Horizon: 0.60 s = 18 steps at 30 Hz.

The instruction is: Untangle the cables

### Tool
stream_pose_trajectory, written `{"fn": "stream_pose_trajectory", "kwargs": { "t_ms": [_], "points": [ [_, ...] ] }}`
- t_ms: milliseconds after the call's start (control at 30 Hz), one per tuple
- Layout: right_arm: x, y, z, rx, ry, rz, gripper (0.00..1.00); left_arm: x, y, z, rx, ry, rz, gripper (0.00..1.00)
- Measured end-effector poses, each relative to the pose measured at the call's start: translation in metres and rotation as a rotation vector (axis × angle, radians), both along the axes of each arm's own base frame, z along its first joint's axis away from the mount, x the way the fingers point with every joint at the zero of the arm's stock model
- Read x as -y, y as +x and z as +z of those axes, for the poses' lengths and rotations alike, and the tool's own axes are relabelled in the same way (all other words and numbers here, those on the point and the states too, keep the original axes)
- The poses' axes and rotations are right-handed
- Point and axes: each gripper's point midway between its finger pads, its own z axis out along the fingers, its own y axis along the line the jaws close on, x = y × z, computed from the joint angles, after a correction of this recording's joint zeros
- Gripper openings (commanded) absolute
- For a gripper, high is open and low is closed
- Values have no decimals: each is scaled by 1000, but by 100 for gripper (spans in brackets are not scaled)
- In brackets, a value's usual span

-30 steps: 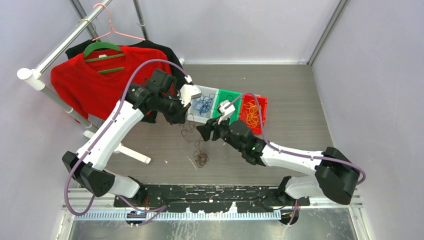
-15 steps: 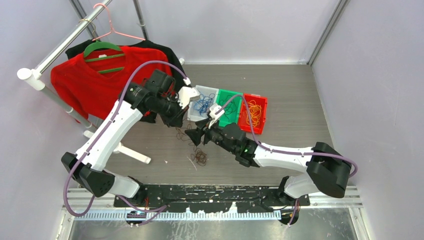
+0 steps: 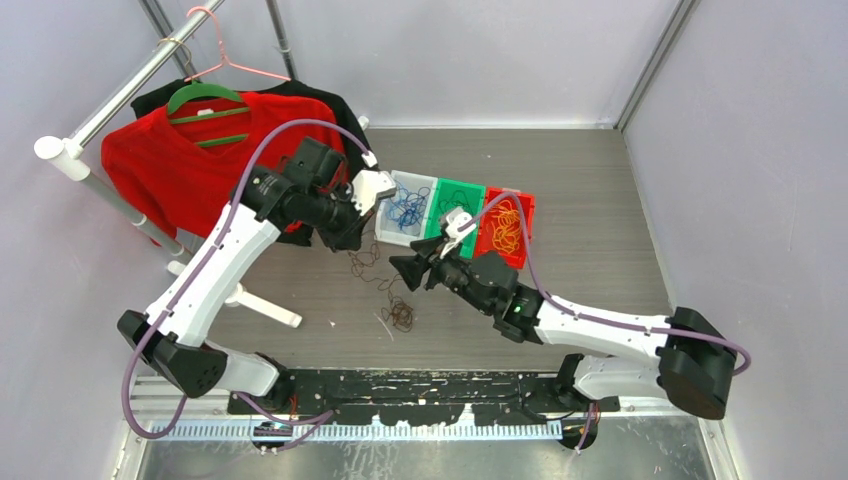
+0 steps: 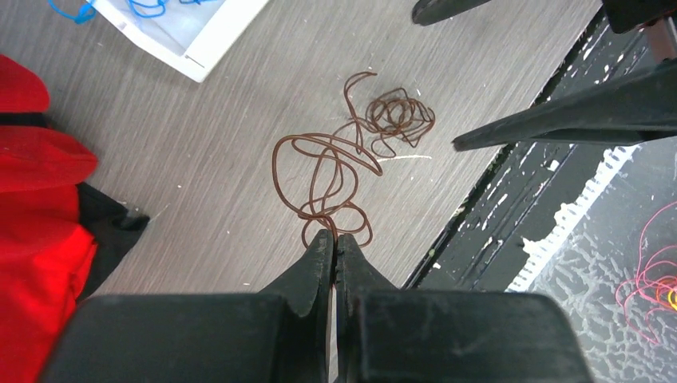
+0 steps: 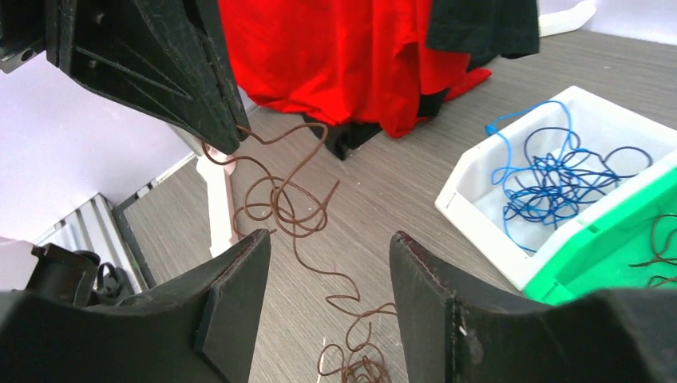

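1. The left gripper (image 3: 350, 240) is up over the grey table (image 3: 600, 200). It is close to a red shirt (image 3: 190, 165) on a green hanger (image 3: 205, 98).
2. Thin brown cables (image 3: 402, 316) run from its tip down to a small curly heap on the table.
3. The right gripper (image 3: 405, 270) points to the left. It is just beside the brown strand, above the heap.
4. Three bins sit in a row behind the grippers.
5. The white bin (image 3: 418, 178) has blue cables (image 3: 405, 208) in it.
6. The green bin (image 3: 462, 184) is in the middle.
7. The red bin (image 3: 512, 193) has orange cables (image 3: 503, 228) in it.
8. A pink hanger (image 3: 225, 55) hangs on the silver rail (image 3: 120, 95).
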Motion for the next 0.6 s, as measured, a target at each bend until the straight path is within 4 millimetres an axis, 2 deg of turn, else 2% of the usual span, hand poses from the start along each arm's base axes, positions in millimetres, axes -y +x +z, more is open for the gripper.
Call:
{"fn": "stream_pose_trajectory", "kwargs": {
  "t_ms": [100,167,367,467,600],
  "points": [
    [10,-3,6,8,19,-14,64,1,3,7,19,-13,12,0],
    [9,-7,8,13,26,1,65,3,5,13,30,-26,21,0],
    [-17,-23,10,25,28,111,64,5,6,16,30,-41,37,0],
    [-32,-17,12,29,25,117,58,6,4,17,22,-49,37,0],
    [-44,6,14,33,15,36,50,9,-1,25,13,-73,23,0]
  ]
}}
